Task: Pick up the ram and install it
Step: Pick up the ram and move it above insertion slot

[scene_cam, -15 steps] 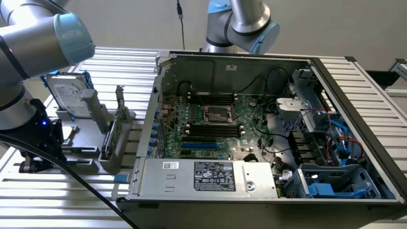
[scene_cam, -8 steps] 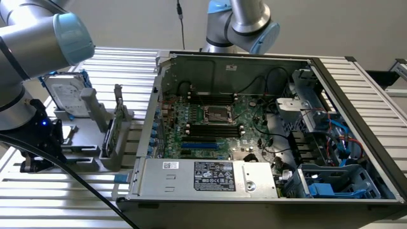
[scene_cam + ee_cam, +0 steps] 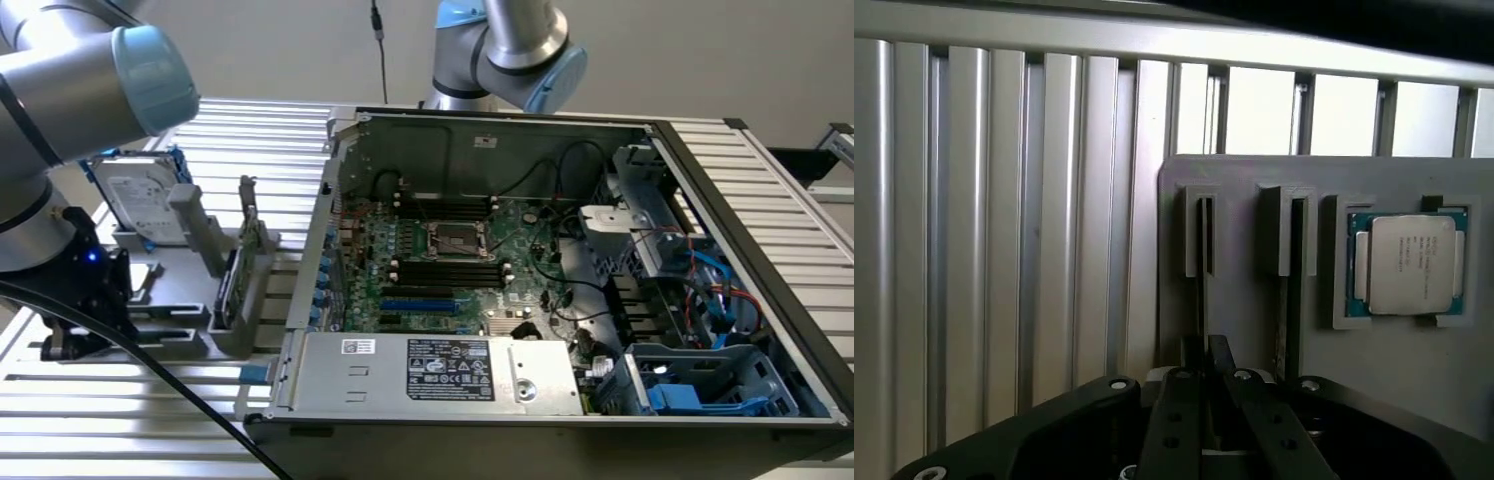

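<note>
Two thin dark sticks stand on edge in the grey holder (image 3: pixel 1244 310). The pincer (image 3: pixel 1212 356) sits on the one farther from the CPU (image 3: pixel 1409 262), and we take that one for the ram (image 3: pixel 1204 270). Its top edge reads as a narrow line running straight from the pincer to a pair of grey posts, so the long axis lies along our line of sight and the flat faces turn toward the fingers. The fingers look drawn together on that edge, pinching the ram. The contact itself is small and dark, so we call this a grip by judgement only. The second stick (image 3: pixel 1294 290) lies parallel, just beside the ram and untouched.

In the exterior view the arm (image 3: pixel 67 90) hangs over the holder at that view's left, with the drive (image 3: pixel 134 195) standing behind it. The open case (image 3: pixel 320 250) lies to that view's right, beside the holder. The long black slots (image 3: pixel 451 272) on the board (image 3: pixel 400 250) run across that view, and the holder's sticks seem to run across it too, so the two axes look roughly parallel.

Much is hidden. The pincer's body covers the ram's near end. We cannot tell how deep the ram sits, nor whether it has lifted at all. Cables cross part of the board.
</note>
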